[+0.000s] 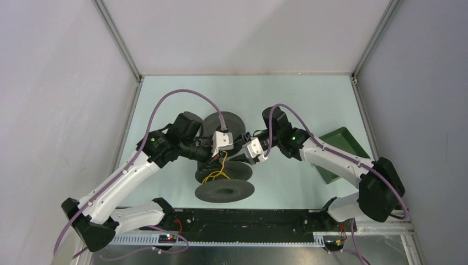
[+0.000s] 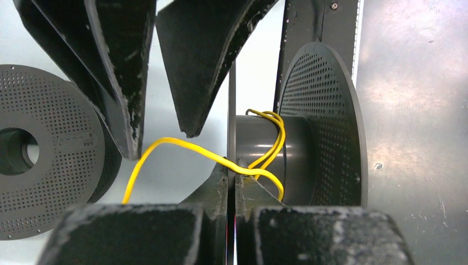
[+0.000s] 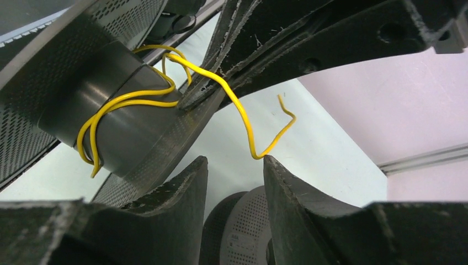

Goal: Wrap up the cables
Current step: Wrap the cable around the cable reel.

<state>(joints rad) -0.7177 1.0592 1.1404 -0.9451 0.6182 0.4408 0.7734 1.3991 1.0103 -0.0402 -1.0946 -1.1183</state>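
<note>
A yellow cable (image 1: pixel 217 174) (image 2: pixel 176 144) (image 3: pixel 243 116) is looped a few turns round the core of a dark grey spool (image 1: pixel 226 190) (image 2: pixel 325 143) (image 3: pixel 116 127) that lies on its side. My left gripper (image 1: pixel 221 157) (image 2: pixel 232 171) is shut on that spool's thin flange, seen edge-on, and the cable lies across its fingertips. My right gripper (image 1: pixel 241 148) (image 3: pixel 234 161) stands open just beside it. The bend of the cable's loose end touches one of its fingertips (image 3: pixel 269 163), and nothing sits between the jaws.
A second dark grey spool (image 1: pixel 223 124) (image 2: pixel 44 149) (image 3: pixel 259 232) stands just behind the first. A green tray (image 1: pixel 342 149) lies at the right side of the table. Purple hoses arch over both arms.
</note>
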